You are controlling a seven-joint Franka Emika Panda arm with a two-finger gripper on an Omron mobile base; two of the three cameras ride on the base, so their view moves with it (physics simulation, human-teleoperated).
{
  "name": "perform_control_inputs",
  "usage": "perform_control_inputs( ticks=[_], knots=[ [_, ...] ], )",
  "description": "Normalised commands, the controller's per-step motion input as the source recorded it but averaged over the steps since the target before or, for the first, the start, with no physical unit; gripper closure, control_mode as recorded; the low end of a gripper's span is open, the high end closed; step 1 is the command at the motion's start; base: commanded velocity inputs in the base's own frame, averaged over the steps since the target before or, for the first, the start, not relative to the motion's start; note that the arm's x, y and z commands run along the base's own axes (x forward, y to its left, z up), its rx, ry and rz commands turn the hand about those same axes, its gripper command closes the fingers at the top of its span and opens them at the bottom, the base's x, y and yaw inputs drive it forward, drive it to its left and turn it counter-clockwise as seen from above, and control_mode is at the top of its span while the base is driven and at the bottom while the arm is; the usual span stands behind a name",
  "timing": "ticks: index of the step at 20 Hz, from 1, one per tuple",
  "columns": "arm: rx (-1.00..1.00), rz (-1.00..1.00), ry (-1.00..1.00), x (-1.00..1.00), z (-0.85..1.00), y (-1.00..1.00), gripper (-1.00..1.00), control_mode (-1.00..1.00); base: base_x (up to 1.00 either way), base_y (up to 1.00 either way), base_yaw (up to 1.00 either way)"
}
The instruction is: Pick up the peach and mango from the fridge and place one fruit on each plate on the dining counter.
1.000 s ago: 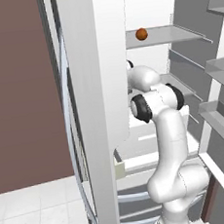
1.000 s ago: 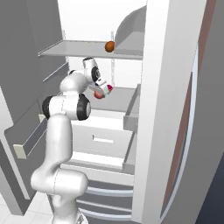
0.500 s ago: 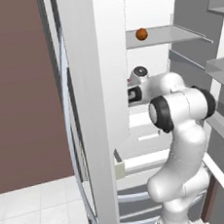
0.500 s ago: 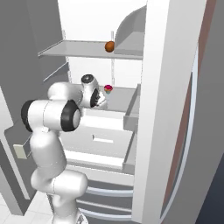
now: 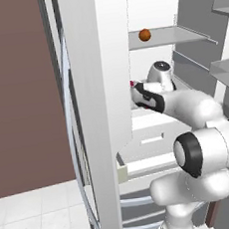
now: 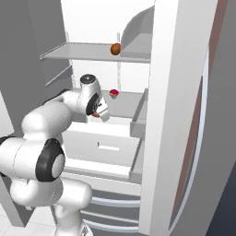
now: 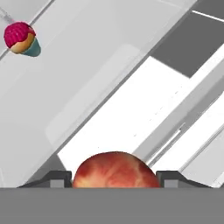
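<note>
Robot gripper [image 7: 113, 177] clamped on one red-orange peach [image 7: 114, 169] inside the open fridge [image 6: 182, 115].
One cupcake [image 7: 21, 39] sits on a shelf at 10 o'clock in the hand view; one orange fruit [image 6: 115, 48] rests on the upper shelf.

Peach [image 7: 114, 169] mottled red-orange — cupcake [image 7: 20, 38] pink-topped, teal-cupped — fridge [image 6: 182, 92] white.

No readable text, label, brand, number or sign is seen on any surface in the three views.
</note>
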Motion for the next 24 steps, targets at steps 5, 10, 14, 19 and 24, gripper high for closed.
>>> perform_control_inputs(
  ticks=[5,10,14,19,24],
  knots=[
    [-0.03,-0.01,0.35,-1.0,0.09,0.0,1.0,-1.0,0.0,0.0,0.0],
    [-0.03,0.0,0.08,-0.99,-0.43,-0.02,1.0,-1.0,0.0,0.0,0.0],
    [0.0,0.0,-0.03,-0.6,-0.32,-0.01,1.0,-1.0,0.0,0.0,0.0],
    [0.0,0.0,-0.07,-0.23,-0.18,0.0,1.0,-1.0,0.0,0.0,0.0],
    [0.0,0.0,-0.06,-0.02,-0.08,0.0,1.0,-1.0,0.0,0.0,0.0]
  ],
)
